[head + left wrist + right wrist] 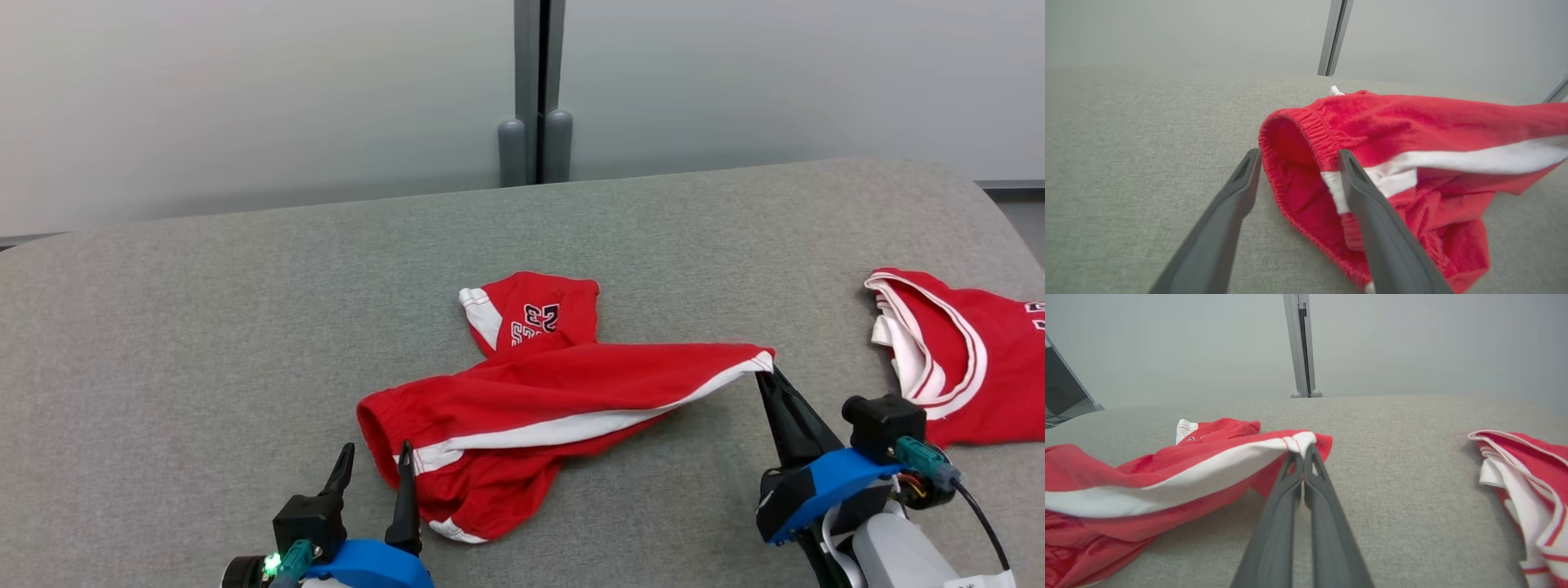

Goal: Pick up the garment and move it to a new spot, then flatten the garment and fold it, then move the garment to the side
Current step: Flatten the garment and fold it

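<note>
Right end effector [769, 376] clamped on red shorts [555, 384] hem corner, left end effector [377, 447] wide at waistband [369, 425], grey surface [180, 327] leftward

Red fabric shorts [531, 392]: white side stripe, white hem trim, dark numerals on one leg. Second red garment [955, 359]: white banded edging. Woven cloth surface [204, 327]: uniform mid-grey. Left gripper [377, 447] and right gripper [765, 374]: dark grey fingers, blue housings. Back wall [245, 98]: pale grey.
</note>
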`<state>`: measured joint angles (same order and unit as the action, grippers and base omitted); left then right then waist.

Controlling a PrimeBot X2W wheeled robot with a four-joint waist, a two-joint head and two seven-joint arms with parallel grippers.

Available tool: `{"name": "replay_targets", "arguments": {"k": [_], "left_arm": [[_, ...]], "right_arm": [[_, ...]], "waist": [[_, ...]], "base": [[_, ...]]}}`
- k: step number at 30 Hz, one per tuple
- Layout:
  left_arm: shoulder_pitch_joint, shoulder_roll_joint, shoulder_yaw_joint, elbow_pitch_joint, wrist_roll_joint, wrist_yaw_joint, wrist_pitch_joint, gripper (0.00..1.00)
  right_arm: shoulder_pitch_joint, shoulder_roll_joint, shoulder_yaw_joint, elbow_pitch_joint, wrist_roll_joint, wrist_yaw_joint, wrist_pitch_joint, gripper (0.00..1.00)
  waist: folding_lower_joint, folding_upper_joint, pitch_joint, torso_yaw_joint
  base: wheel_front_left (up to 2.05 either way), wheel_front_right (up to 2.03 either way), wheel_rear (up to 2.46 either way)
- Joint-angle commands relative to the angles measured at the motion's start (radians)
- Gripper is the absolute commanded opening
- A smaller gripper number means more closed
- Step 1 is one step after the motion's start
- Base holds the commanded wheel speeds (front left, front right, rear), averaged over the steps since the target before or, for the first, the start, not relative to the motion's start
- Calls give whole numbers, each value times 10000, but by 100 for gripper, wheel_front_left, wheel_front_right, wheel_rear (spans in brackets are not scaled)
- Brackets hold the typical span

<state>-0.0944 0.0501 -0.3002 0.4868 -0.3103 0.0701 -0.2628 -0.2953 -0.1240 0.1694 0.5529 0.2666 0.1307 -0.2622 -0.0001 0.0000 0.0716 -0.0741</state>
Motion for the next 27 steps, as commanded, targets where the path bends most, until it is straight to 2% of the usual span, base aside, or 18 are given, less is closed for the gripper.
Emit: {"name": "replay_targets", "arguments": {"k": [1,5,6,7,8,15,22,27], "left_arm": [[22,7,0,13,-78,37,-26,100],[-175,5,-180,-7,-99,90,-26,100],[-214,5,-194,0,-84,95,-26,100],[-255,5,-215,21,-59,93,-26,100],[-304,3,-217,33,-39,105,-26,100],[-361,3,-111,25,50,199,-26,100],[-22,2,514,-361,460,329,-26,100],[366,2,918,-678,762,401,-26,100]], "right_arm": [[-82,-75,10,138,79,1,-37,0],[-242,-154,-201,573,27,1,235,0],[-304,-176,-254,772,-133,1,390,7],[-386,-173,-372,962,-256,1,440,35],[-521,-170,-502,1135,-434,1,432,100],[-1239,282,-1834,1882,-1591,1,-2,100],[-446,659,-2355,-146,-1999,1,-38,100],[472,724,-2239,-761,-2038,1,-41,100]], "waist": [[1,0,0,-51],[1,0,202,13],[1,0,258,57],[1,0,327,122],[1,0,377,189],[1,0,563,638],[1,0,234,539],[1,0,-137,263]], "base": [[0,0,0],[0,0,0],[0,0,0],[0,0,0],[0,0,0],[0,0,0],[0,0,0],[0,0,0]]}}
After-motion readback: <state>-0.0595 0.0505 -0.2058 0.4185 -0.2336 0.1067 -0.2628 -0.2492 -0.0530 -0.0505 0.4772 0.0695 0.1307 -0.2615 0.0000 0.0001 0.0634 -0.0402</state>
